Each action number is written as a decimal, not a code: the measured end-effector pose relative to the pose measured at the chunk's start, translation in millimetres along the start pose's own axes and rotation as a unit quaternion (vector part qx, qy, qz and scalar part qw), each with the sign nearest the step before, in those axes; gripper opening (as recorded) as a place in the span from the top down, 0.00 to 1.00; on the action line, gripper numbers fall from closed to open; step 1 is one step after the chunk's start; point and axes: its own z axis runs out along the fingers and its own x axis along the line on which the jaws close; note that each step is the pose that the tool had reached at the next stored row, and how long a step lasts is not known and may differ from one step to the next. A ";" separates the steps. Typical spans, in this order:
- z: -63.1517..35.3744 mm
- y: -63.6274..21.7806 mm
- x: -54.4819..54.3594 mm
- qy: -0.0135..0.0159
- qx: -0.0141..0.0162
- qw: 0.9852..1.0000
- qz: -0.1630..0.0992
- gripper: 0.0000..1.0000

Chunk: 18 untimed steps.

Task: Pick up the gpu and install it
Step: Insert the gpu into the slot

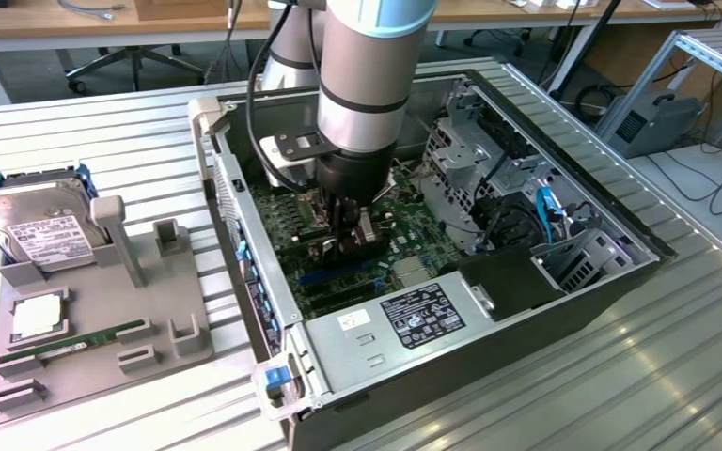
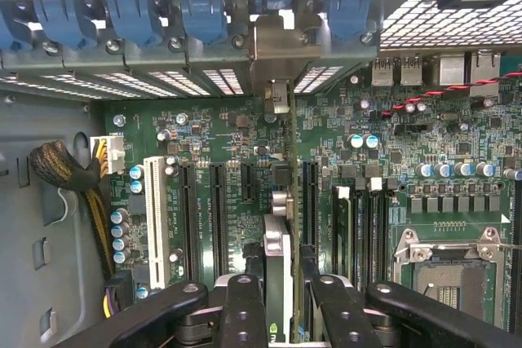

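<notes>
Green gpu [image 2: 281, 226] stands edge-on between tool [image 2: 281, 295] fingers — clamped, over the motherboard [image 2: 212, 136].

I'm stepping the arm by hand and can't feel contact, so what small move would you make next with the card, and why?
Probably a short, straight push down toward the motherboard. The gripper holds the gpu edge-on inside the open computer case, its silver bracket already up against the rear slot openings, and the card looks lined up along a long black slot. Whether it is fully seated isn't visible.
</notes>
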 end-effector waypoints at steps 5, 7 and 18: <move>1.4 0.0 0.0 0.000 0.000 1.000 0.000 0.73; 1.5 0.0 0.0 0.000 0.000 1.000 0.000 0.73; 1.7 -0.9 -3.8 0.008 0.000 1.000 0.000 0.73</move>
